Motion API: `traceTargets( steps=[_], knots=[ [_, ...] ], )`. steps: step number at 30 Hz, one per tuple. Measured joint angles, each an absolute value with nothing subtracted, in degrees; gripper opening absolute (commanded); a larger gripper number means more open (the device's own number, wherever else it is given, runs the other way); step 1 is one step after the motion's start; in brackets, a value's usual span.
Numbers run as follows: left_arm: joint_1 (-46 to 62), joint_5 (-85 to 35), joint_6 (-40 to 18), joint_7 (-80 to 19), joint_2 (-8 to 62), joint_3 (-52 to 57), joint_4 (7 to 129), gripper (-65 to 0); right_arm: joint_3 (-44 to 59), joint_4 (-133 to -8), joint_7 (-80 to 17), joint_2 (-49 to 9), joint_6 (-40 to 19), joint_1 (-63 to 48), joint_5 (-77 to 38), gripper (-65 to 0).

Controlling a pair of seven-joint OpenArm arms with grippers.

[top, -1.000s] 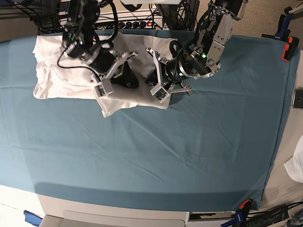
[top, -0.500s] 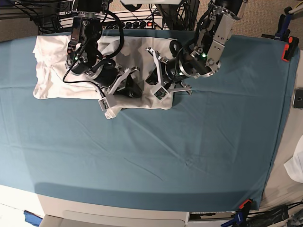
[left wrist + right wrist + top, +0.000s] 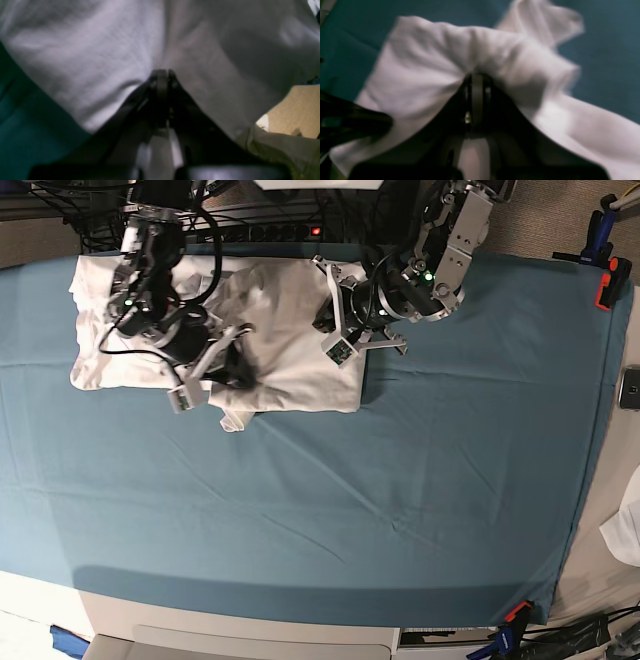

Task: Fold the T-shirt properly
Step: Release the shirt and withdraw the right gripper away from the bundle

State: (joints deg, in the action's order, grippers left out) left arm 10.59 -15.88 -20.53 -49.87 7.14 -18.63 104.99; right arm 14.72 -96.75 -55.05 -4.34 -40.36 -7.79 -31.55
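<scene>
White T-shirt (image 3: 290, 340) blurred, collar hidden, grippers pinching

No text, label, brand or number is showing legibly in any view. The small white tags (image 3: 341, 351) on the arms are perhaps carrying printed marks, but they are appearing too small and blurred to read here.

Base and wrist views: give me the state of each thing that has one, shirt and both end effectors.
T-shirt: partly folded, bunched, lying at the table's far edge.
Left end effector: shut on the T-shirt, cloth pinched at its tip.
Right end effector: shut on the T-shirt, fabric lifted in a ridge.
Teal table cover: spread flat, lightly wrinkled.
</scene>
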Motion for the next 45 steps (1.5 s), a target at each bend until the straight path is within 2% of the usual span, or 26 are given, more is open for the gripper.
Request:
traceTargets(
  steps=[5, 11, 15, 18, 20, 22, 25, 30, 34, 45],
  knots=[
    [10.61, -15.88, -20.53, -49.84, 7.16, -18.63, 104.99, -65.0, 17.04, -96.75, -53.10, -6.37, -39.92, -7.79, -28.27, -65.0],
    [10.61, -15.88, -20.53, -49.87, 7.16, -18.63, 104.99, -65.0, 18.96, -96.73, -51.75, -8.40, -32.91, -7.60, -22.37, -65.0],
    [10.61, -15.88, -20.53, -49.87, 7.16, -18.63, 104.99, -65.0, 18.98, -96.73, -51.27, -9.91, -31.92, -7.29, -22.76, -65.0],
    [10.61, -15.88, -20.53, -49.87, 7.14, -18.63, 104.99, -65.0, 19.03, -96.75, -53.30, -10.50, -31.97, -7.31, -31.22, -65.0],
    [10.61, -15.88, -20.53, -49.89, 7.16, -18.63, 104.99, -65.0, 19.16, -97.91, -55.81, -10.41, -34.04, -7.31, -36.58, -65.0],
    [10.61, -15.88, -20.53, -49.87, 7.16, -18.63, 104.99, -65.0, 20.01, -101.43, -58.67, -10.28, -37.06, -7.46, -40.75, -65.0],
    [10.63, -15.86, -20.53, -49.87, 7.14, -18.63, 104.99, -65.0, 22.70, -108.07, -61.54, -10.26, -38.57, -7.49, -46.37, -65.0],
    [10.98, -15.86, -20.53, -49.87, 7.14, -18.61, 104.99, -65.0, 25.39, -112.07, -63.26, -4.60, -39.72, -11.00, -54.87, -65.0],
    [10.96, -15.86, -20.53, -49.82, 7.14, -18.63, 104.99, -65.0, 24.71, -111.98, -65.12, -0.19, -39.68, -14.85, -59.31, -65.0],
    [10.94, -15.73, -20.53, -49.60, 7.14, -18.63, 104.99, -65.0, 13.21, -112.05, -65.98, 0.32, -39.51, -24.01, -61.47, -65.0]
  ],
)
